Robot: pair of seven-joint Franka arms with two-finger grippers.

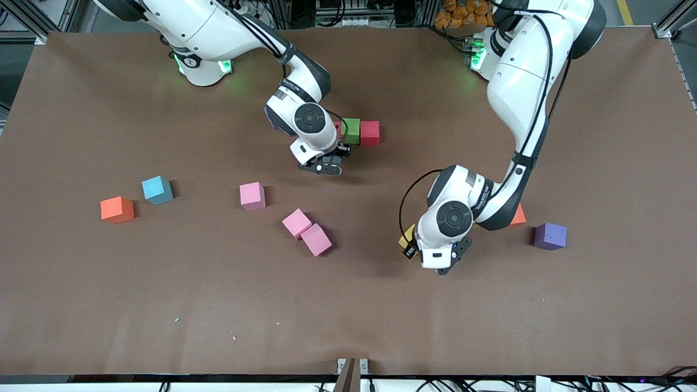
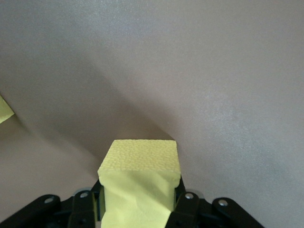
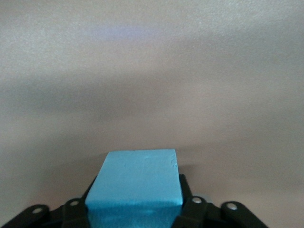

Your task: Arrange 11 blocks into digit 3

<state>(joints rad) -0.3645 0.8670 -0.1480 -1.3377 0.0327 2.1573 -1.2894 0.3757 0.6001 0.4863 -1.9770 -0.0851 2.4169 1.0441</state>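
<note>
Front view shows the right gripper (image 1: 322, 163) low over the table (image 1: 81, 299), just nearer the camera than a short row holding a green block (image 1: 351, 130) and a red block (image 1: 370, 133). Right wrist view shows a light blue block (image 3: 135, 178) sitting between its fingers (image 3: 73, 209); whether they pinch it or stand slack, I cannot tell.

The left gripper (image 1: 435, 260) hangs over the table toward the left arm's end, pressed together on a yellow block (image 2: 140, 185). Its lower face is creased and dented in the grip.

Loose stock on the table:
- an orange block (image 1: 117, 209) and a second light blue block (image 1: 157, 189), near each other toward the right arm's end
- three pink blocks (image 1: 306, 231): one apart, two touching at a skew
- a purple block (image 1: 550, 236) toward the left arm's end
- an orange corner showing under the left arm

Handling, as judged: these are light, soft foam cubes. They yield under pressure, so a moderate pinch across two opposite flat faces, near mid-height, should hold them square. Their matte, faintly pebbled skin looks grippy, so slipping seems unlikely. Edges are crisp and faces flat, which suits butting cubes face to face. Over-squeezing risks a crooked release
</note>
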